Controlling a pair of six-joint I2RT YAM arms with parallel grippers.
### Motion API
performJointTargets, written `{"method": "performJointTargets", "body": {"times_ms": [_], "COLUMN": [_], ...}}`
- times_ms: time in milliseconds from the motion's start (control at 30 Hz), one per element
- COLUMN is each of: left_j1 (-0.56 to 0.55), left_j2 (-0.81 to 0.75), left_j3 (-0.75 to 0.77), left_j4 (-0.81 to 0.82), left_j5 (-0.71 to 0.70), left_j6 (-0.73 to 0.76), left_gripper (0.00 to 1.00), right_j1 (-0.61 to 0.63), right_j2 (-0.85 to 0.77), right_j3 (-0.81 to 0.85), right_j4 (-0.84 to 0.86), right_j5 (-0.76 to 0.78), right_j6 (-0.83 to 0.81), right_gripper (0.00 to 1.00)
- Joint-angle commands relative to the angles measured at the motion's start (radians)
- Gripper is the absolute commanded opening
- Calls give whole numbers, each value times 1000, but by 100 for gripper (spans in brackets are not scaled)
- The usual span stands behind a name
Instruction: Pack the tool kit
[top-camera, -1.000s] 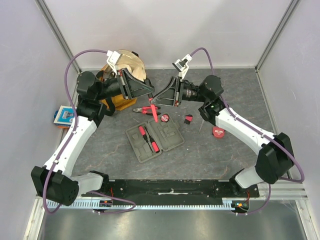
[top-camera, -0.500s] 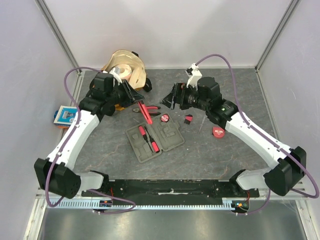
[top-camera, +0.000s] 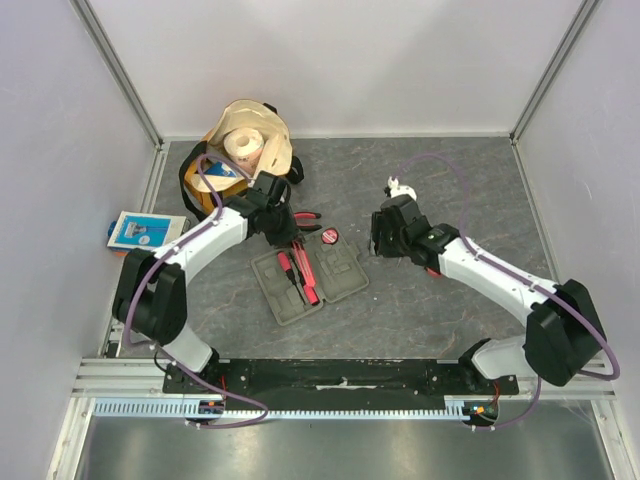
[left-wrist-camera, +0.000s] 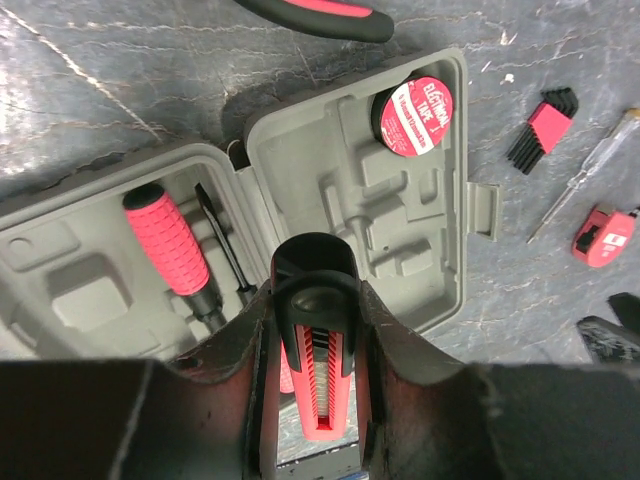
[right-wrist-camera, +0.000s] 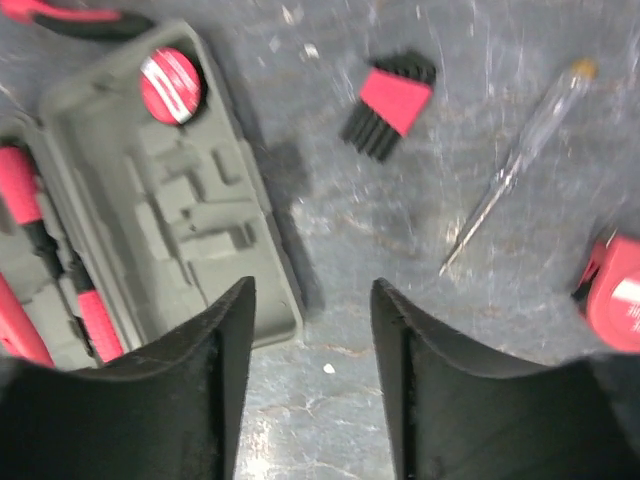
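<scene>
- My left gripper (left-wrist-camera: 315, 298) is clamped on a red-and-black tool (left-wrist-camera: 320, 385) that is ribbed along its middle. I cannot tell what kind of tool it is. It hangs over the middle of the open grey case (left-wrist-camera: 400, 235), which lies flat on the table (left-wrist-camera: 120, 90) between my two arms.
- To seat it well, I judge I should line its length up with a free moulded slot. I should lower it until it beds, and only then let go. Dropped tilted, it could ride on a rib and stop the lid from closing.
- The left half of the case holds a red-handled screwdriver (left-wrist-camera: 165, 240), so I must come down beside it, not on it. The round red tape (left-wrist-camera: 413, 108) sits in the far corner of the right half.
- My right gripper (right-wrist-camera: 312, 300) stands apart with nothing between its fingers, over bare table just beside the case's edge.
- The loose pieces beyond it look like its next picks: the hex key set (right-wrist-camera: 392, 105), the clear-handled tester screwdriver (right-wrist-camera: 515, 170) and the red tape measure (right-wrist-camera: 615, 300).
- The left wrist view shows my grip up close; from above, the tool can be seen sticking out from those fingers.
- No view shows the pliers (top-camera: 305, 217) whole, just past the case. Farther off are the tan bag (top-camera: 245, 150) and the blue-and-white packet (top-camera: 140, 230), which are not part of the kit.
</scene>
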Motion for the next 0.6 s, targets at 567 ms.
{"method": "performJointTargets", "body": {"times_ms": [567], "left_j1": [-117], "left_j2": [201], "left_j3": [61], "left_j4": [136], "left_j5": [-134], "left_j6": [-208], "left_gripper": [2], "right_j1": [34], "right_j2": [17], "right_j3": [-156], "right_j4": [146], "right_j5": [-107], "right_j6": [-33], "right_gripper": [40]}}
